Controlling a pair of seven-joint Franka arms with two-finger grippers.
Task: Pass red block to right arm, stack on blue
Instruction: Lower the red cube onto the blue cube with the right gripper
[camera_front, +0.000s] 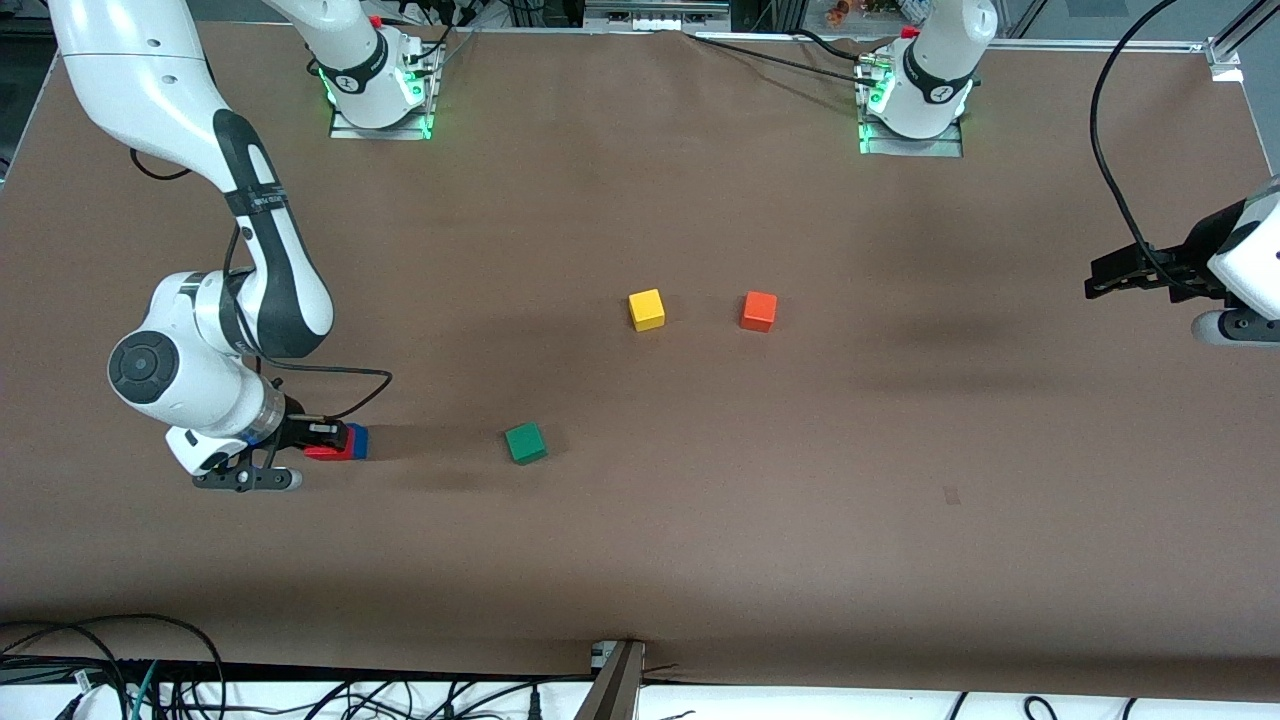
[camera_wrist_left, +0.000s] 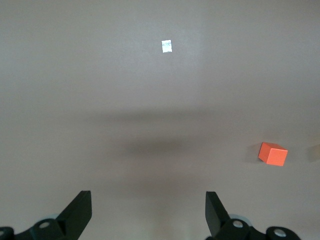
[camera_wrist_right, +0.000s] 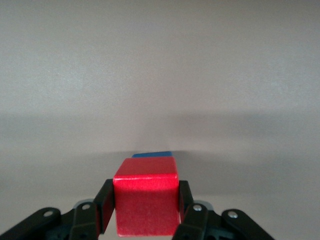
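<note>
1. Clamped on two opposite sides of the red block, the right gripper sits low at the lower left of the front view, holding the cube level so it can land flat.
2. Directly under it lies the blue block; whether the two touch yet cannot be told, though the wrist view shows only a blue sliver past the red top edge, suggesting close alignment.
3. Spread wide and empty, the left gripper waits at the right edge, leaving the stacking spot free.
4. Orange cube, yellow cube and green cube stand apart mid-table.
</note>
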